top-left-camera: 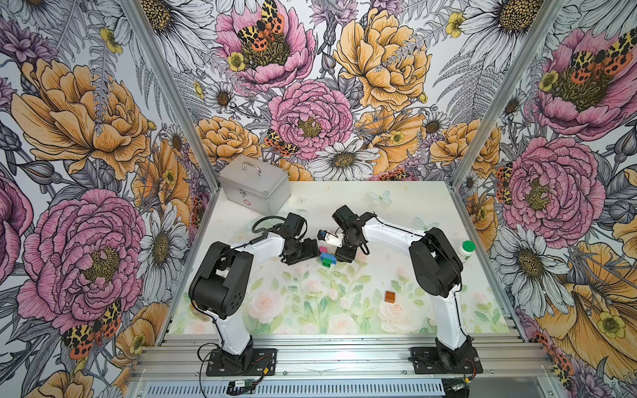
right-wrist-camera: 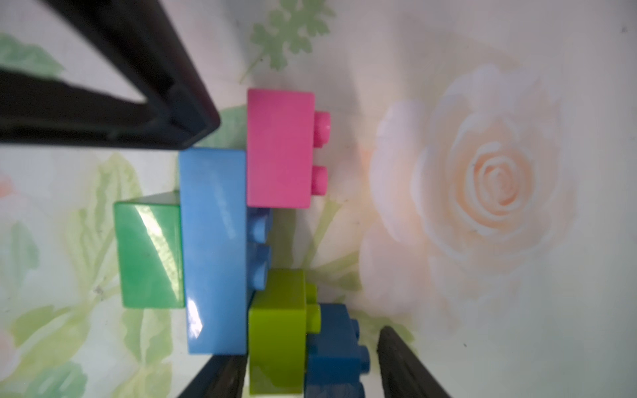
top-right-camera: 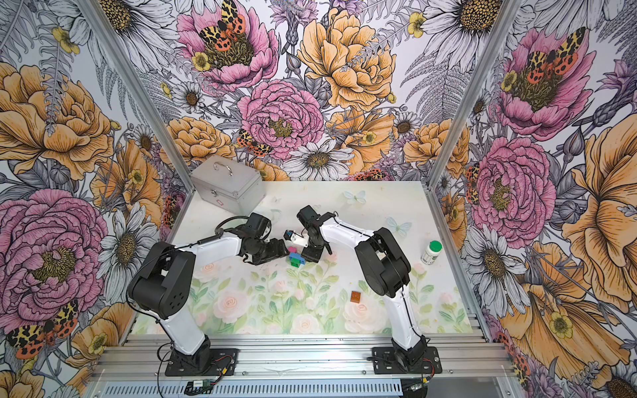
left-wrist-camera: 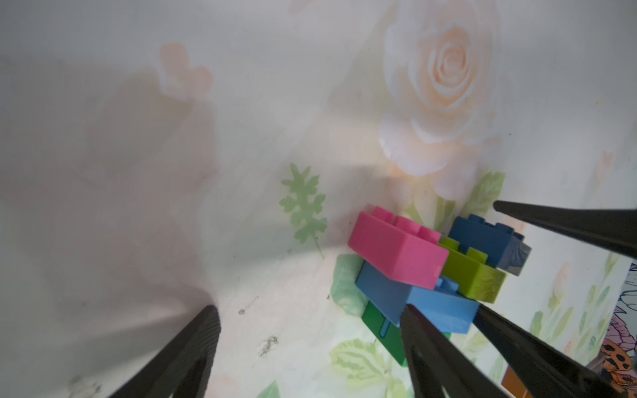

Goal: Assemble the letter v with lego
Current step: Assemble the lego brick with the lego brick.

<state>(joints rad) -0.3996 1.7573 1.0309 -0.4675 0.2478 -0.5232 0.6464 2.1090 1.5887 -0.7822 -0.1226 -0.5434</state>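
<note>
Right wrist view, close over the letter v, lying flat on the tabletop at mid-scene between the two arms. Build so far: dark green tip joined to the middle of the light-blue bar; pink brick on one end of the bar, lime brick and dark blue brick stepped outward on the other. Flat pose presumably chosen for sideways pressing against a brace. Astride the lime and dark blue pair, the right gripper: fingers parted, a sliver of gap at the blue studs, so released rather than clamped. On the figure's left, the left gripper: spread wide over bare tabletop, grasping nothing, one finger overlapping the bar's edge, likely as a backstop; contact uncertain. Loose orange brick toward the near right, well apart; pink arm uncapped, hence judged the next pick.
</note>
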